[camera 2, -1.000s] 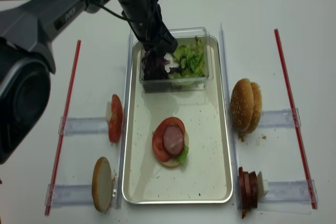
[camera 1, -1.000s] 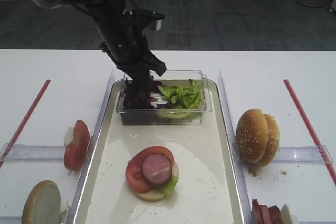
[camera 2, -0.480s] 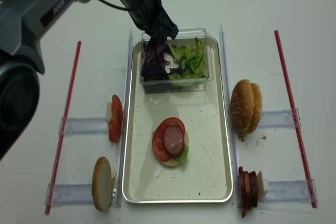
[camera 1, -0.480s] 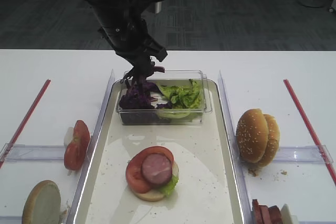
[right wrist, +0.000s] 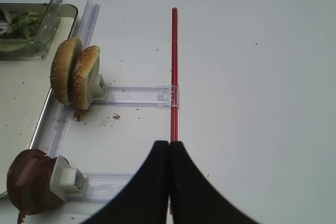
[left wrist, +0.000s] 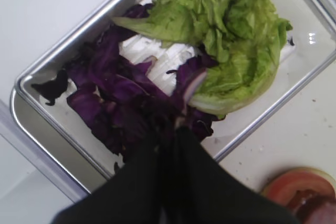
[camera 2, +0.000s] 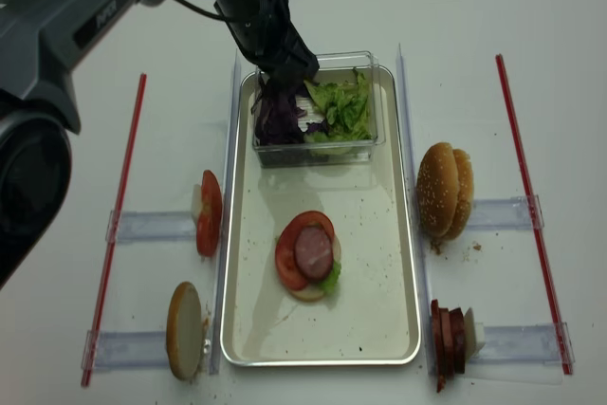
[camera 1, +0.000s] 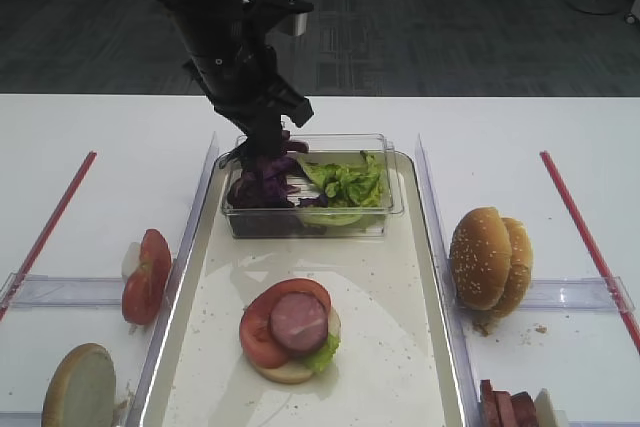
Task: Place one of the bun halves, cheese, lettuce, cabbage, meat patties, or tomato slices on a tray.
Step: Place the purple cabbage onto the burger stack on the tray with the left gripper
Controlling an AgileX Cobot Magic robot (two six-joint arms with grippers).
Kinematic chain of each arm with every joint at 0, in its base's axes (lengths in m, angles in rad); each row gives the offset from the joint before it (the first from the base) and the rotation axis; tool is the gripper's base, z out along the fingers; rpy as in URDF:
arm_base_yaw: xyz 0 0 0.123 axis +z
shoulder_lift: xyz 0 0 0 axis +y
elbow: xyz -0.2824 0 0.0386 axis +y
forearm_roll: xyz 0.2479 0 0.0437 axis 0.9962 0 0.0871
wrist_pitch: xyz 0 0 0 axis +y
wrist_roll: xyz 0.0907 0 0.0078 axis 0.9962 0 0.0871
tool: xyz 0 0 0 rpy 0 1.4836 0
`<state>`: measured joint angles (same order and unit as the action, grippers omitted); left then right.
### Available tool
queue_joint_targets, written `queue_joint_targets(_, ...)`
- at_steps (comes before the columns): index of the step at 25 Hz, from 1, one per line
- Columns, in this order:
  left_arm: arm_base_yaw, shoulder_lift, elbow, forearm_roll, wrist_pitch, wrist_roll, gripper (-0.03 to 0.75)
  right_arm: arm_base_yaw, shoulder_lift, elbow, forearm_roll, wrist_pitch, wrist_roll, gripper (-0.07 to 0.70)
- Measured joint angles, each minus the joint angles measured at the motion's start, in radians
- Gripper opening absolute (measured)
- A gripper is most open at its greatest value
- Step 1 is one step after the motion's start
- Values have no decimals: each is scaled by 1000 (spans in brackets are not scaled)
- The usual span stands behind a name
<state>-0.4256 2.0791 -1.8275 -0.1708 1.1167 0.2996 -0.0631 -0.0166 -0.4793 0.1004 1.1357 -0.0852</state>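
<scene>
From the front high view, the left gripper [camera 1: 268, 137] hangs over the left end of one clear plastic box [camera 1: 392, 202], its jaws pinched on a tuft of purple cabbage [camera 1: 262, 180] that trails down into the heap. Beside the cabbage in the box lies the green lettuce [camera 1: 347, 183]. The box sits at the far end of the tray [camera 1: 442, 325]. Near the tray's middle is one stack: a bun base, lettuce, a tomato slice [camera 1: 258, 332] and one meat patty [camera 1: 298, 322] on top. On the table left of the tray stand tomato slices [camera 1: 147, 275] in a holder and one bun half [camera 1: 79, 385]; on the right, two bun halves [camera 1: 489, 261] on edge.

The right wrist view shows the right gripper [right wrist: 169, 153] closed and empty over bare table, just beside a red strip [right wrist: 174, 61]; the two bun halves and a row of patties [right wrist: 29, 188] lie to its left.

The left wrist view shows the closed fingers [left wrist: 181, 156] buried in cabbage.

The overhead view shows two red strips and one row of patties [camera 2: 449, 339] by the tray's near right corner.
</scene>
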Motion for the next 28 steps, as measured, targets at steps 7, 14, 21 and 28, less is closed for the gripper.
queue_joint_targets(7, 0, 0, 0, -44, 70, 6, 20, 0, 0, 0, 0, 0, 0, 36)
queue_joint_targets(14, -17, 0, 0, -71, 104, 9, 20, 0, 0, 0, 0, 0, -6, 36)
queue_joint_targets(21, -78, 0, 0, -71, 105, 10, 20, 0, 0, 0, 0, 0, -6, 36)
queue_joint_targets(28, -118, -4, 0, -72, 106, 9, 20, 0, 0, 0, 0, 0, -6, 36)
